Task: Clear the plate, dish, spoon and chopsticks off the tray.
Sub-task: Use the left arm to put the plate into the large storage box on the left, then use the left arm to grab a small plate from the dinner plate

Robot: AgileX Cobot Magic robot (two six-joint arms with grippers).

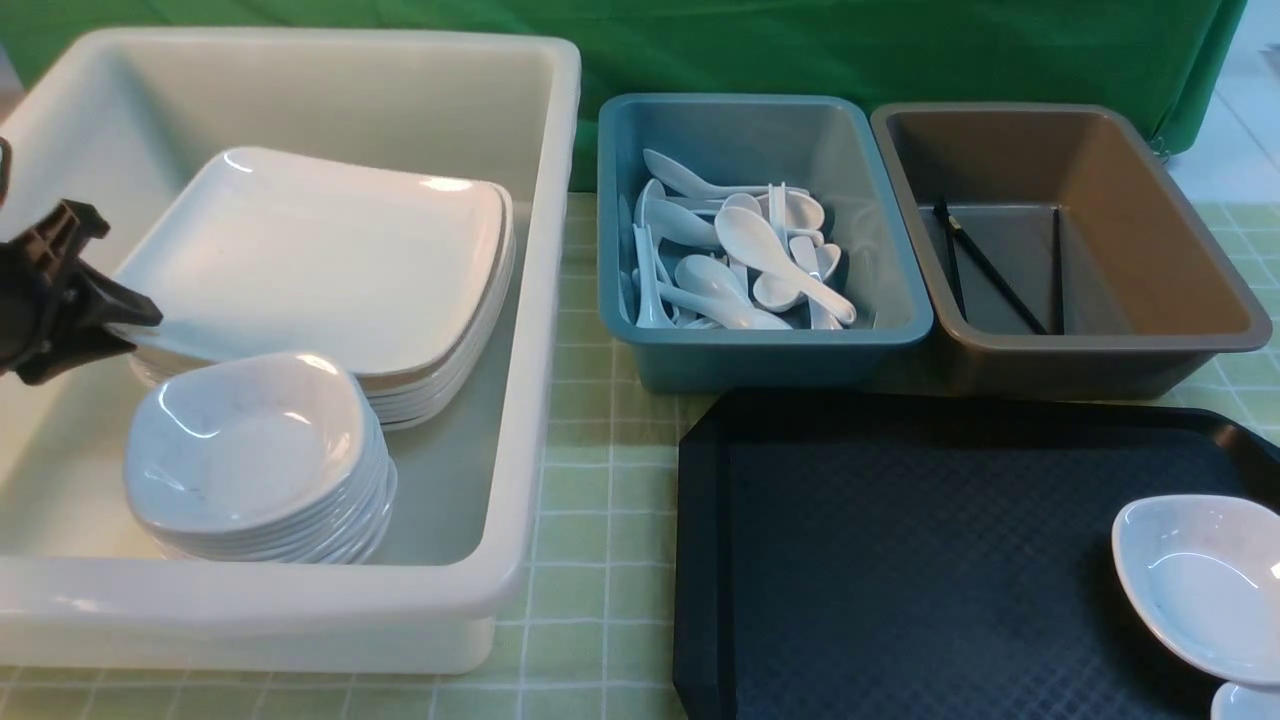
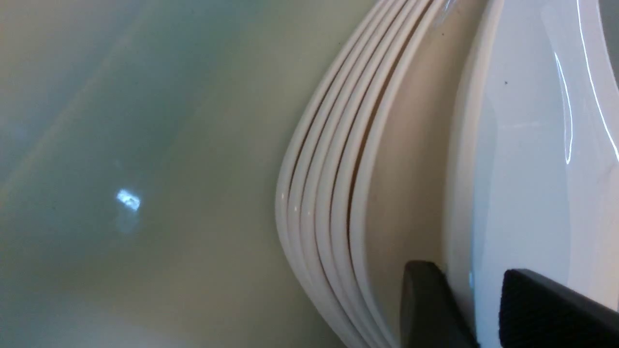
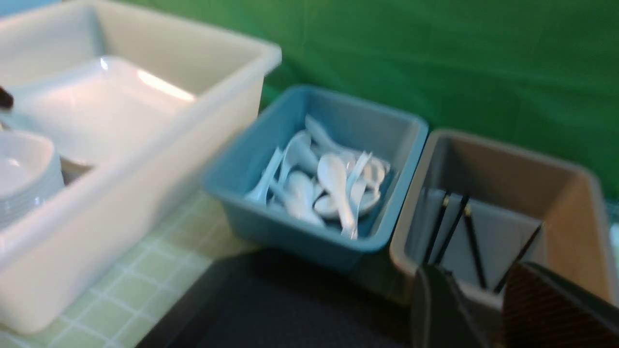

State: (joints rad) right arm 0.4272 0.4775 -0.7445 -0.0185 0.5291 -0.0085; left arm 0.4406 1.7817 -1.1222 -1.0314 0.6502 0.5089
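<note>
Resting tilted on the stack of plates (image 1: 440, 390) inside the white tub (image 1: 545, 300), the plate (image 1: 320, 250) is already off the tray (image 1: 900, 520). Glossy and rigid, it probably slips easily and chips if dropped; the thin raised rim is the sensible hold. Left gripper (image 1: 135, 330) reaches in angled down from the side, its jaws parted astride that rim and wider than its thickness, so the plate appears released. Right gripper (image 3: 476, 270), seen only from its own wrist, is spread and empty.

The glossy white plate (image 1: 310, 250) lies tilted atop a stack in the white tub (image 1: 300, 610). The dish (image 1: 1200, 580) sits upright on the black textured tray (image 1: 900, 560), at its right edge. The spoon (image 1: 760, 245) tops the blue bin's (image 1: 760, 355) pile. The black chopsticks (image 1: 992, 268) lie in the brown bin (image 1: 1150, 250).
</note>
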